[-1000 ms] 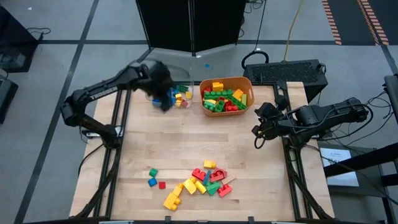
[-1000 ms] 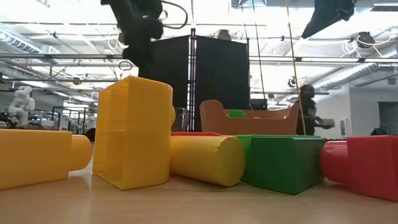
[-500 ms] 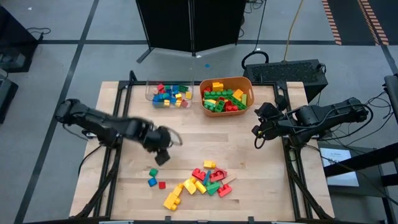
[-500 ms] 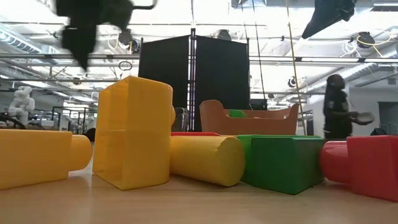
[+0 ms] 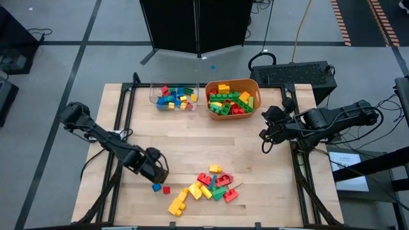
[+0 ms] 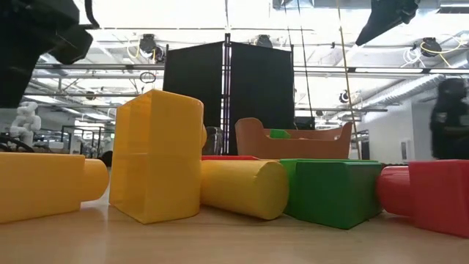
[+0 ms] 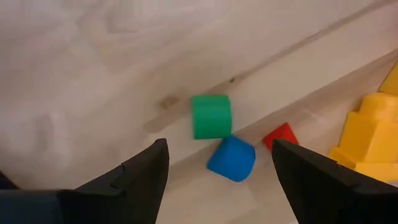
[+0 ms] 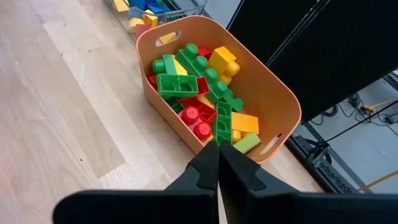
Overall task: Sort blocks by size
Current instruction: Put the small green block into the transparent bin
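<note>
Three small cubes lie on the wooden table near its front left: green (image 7: 211, 116), blue (image 7: 231, 158) (image 5: 156, 187) and red (image 7: 280, 135) (image 5: 167, 190). My left gripper (image 5: 155, 171) (image 7: 219, 149) hangs open just above them, pointing down, and hides the green cube in the high view. A pile of larger blocks (image 5: 208, 186) lies to their right, with a yellow one (image 7: 373, 137) nearest. My right gripper (image 5: 264, 137) (image 8: 217, 163) waits shut, raised at the table's right side, facing the orange tub (image 8: 273, 106).
At the table's far edge a clear tray (image 5: 176, 98) holds small blocks, and the orange tub (image 5: 232, 98) beside it holds larger ones. Big yellow, green and red blocks (image 6: 157, 158) fill the low view's foreground. A person (image 6: 448, 117) stands in the room behind.
My left gripper has swung from the clear tray at the far edge toward the near edge and down, rolling about its own axis, and now hangs over the three small cubes. The person in the background has walked to the right.
</note>
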Controlling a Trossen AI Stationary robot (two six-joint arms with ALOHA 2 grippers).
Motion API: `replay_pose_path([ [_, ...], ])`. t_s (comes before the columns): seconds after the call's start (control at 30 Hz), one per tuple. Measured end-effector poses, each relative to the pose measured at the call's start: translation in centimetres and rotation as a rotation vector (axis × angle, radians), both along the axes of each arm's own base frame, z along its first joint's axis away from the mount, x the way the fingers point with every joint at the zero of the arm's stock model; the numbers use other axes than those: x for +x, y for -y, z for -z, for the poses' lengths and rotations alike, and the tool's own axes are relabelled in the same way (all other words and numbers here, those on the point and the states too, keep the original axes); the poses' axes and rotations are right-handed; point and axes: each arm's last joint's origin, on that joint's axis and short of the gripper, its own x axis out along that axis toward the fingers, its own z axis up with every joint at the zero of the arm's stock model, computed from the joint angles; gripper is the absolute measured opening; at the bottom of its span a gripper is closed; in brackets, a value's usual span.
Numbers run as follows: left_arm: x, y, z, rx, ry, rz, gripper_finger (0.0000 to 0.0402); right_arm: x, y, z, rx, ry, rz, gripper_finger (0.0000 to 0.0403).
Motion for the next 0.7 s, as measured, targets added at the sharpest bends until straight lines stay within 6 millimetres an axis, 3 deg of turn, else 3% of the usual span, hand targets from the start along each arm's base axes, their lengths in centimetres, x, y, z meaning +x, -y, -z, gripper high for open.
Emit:
replay_pose_path([
  [0.57, 1.3, 3.2, 5.7, 0.079, -0.127, 0.094, 0.0283, 0.0, 0.0, 0.0, -0.003, -0.003, -0.002, 0.0004],
  [0.7, 1.8, 3.8, 6.8, 0.074, -0.114, 0.189, 0.0282, 0.0, 0.0, 0.0, -0.003, -0.003, -0.003, 0.0004],
])
